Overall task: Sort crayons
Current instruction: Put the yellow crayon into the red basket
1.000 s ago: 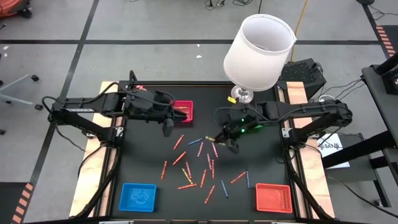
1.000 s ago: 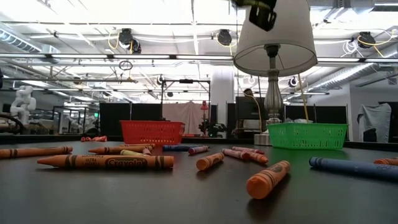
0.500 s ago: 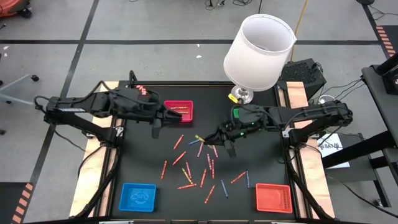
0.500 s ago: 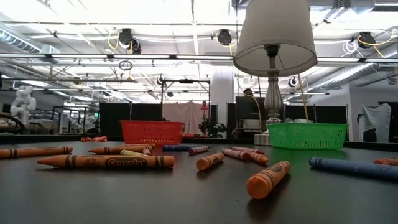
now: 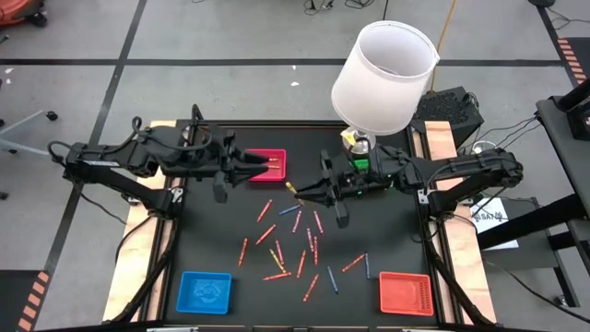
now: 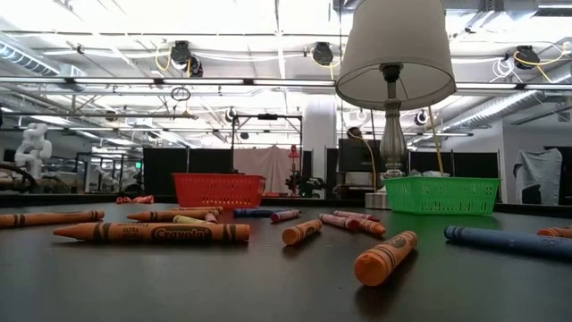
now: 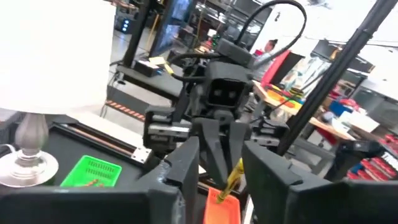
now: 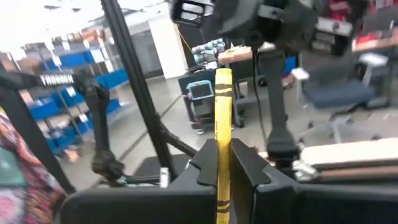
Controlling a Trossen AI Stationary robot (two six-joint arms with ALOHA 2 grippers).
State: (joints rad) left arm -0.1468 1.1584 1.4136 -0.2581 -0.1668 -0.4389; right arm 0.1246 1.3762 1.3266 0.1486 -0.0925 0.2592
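R pincer [image 8: 222, 165] clamped on thin yellow crayon [image 8: 222, 130] w/ paper wrap; L pincer [image 7: 217, 165] fingers apart.

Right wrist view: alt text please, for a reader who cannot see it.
The right claw is shut on a yellow crayon that stands up between its dark fingers. Beyond it hangs the left arm's claw, with blurred shelving and furniture in the room behind.
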